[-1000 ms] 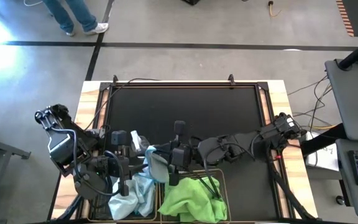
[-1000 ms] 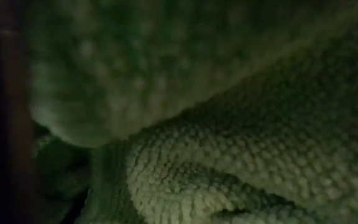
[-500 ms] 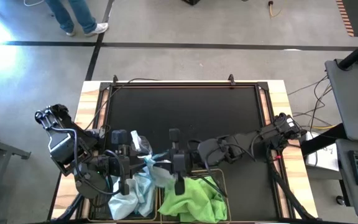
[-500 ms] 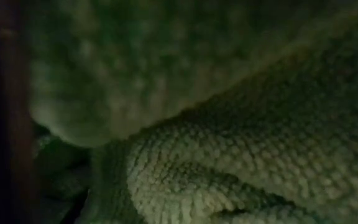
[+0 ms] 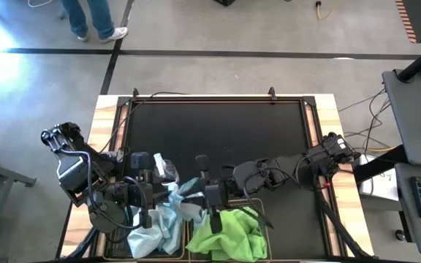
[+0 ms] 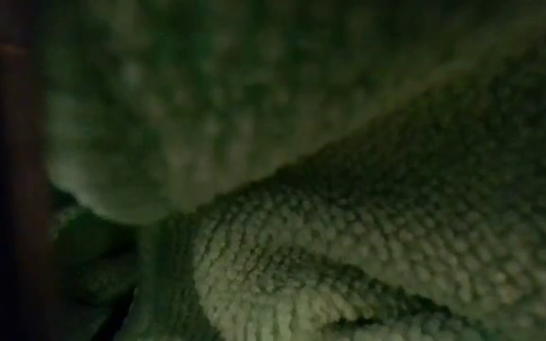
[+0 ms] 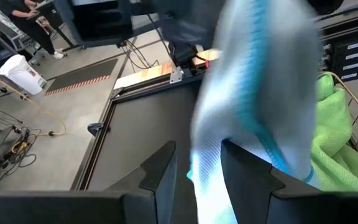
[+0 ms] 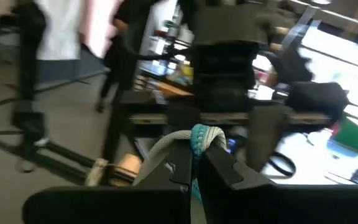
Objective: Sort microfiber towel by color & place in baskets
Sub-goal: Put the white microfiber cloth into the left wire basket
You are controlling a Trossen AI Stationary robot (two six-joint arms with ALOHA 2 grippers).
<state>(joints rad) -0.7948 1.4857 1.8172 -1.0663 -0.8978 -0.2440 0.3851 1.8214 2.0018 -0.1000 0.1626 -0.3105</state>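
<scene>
Right end effector pinches blue towel between its fingers.

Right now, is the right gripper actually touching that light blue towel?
Touching. In the right wrist view the right gripper is shut on the light blue towel, whose teal edge bunches up between its two fingers.
</scene>
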